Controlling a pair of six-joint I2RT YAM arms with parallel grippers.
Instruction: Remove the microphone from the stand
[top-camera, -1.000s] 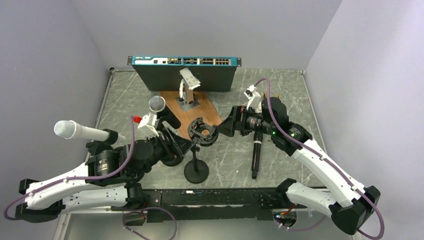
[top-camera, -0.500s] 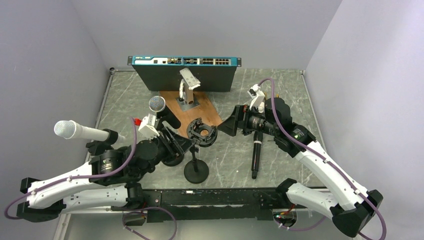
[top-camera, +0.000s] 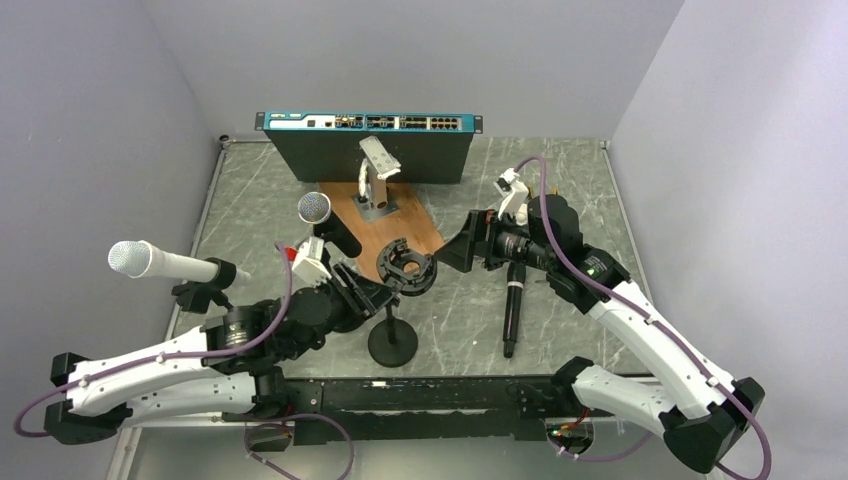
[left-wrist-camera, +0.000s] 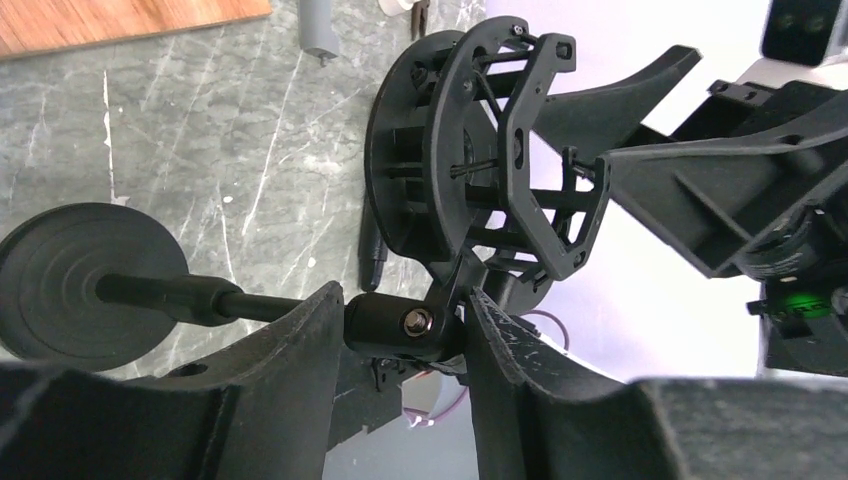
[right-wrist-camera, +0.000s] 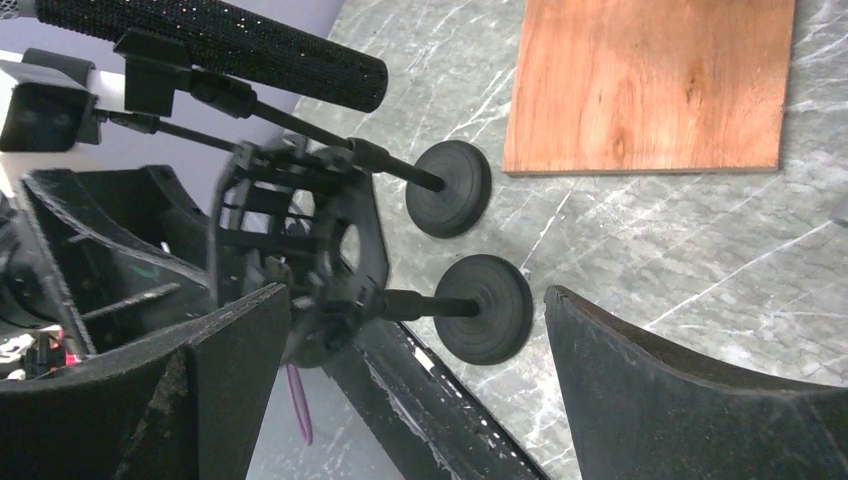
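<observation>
The black stand has a round base (top-camera: 392, 343) and an empty ring-shaped shock mount (top-camera: 405, 268) on top. My left gripper (top-camera: 368, 293) is shut on the stand's swivel joint (left-wrist-camera: 405, 325) just under the mount (left-wrist-camera: 480, 170). My right gripper (top-camera: 455, 252) is open and empty, just right of the mount, which shows in the right wrist view (right-wrist-camera: 300, 250) in front of my left finger (right-wrist-camera: 235, 370). A slim black microphone (top-camera: 513, 305) lies flat on the table right of the stand.
A second stand behind holds a silver-grilled microphone (top-camera: 316, 210) with a black body (right-wrist-camera: 220, 45). A white microphone (top-camera: 150, 261) sits on a stand at far left. A wooden board (top-camera: 385, 225) and a network switch (top-camera: 370, 140) are at the back.
My left arm has moved down a little, and its gripper has closed on the stand joint. My right wrist has hardly moved.
</observation>
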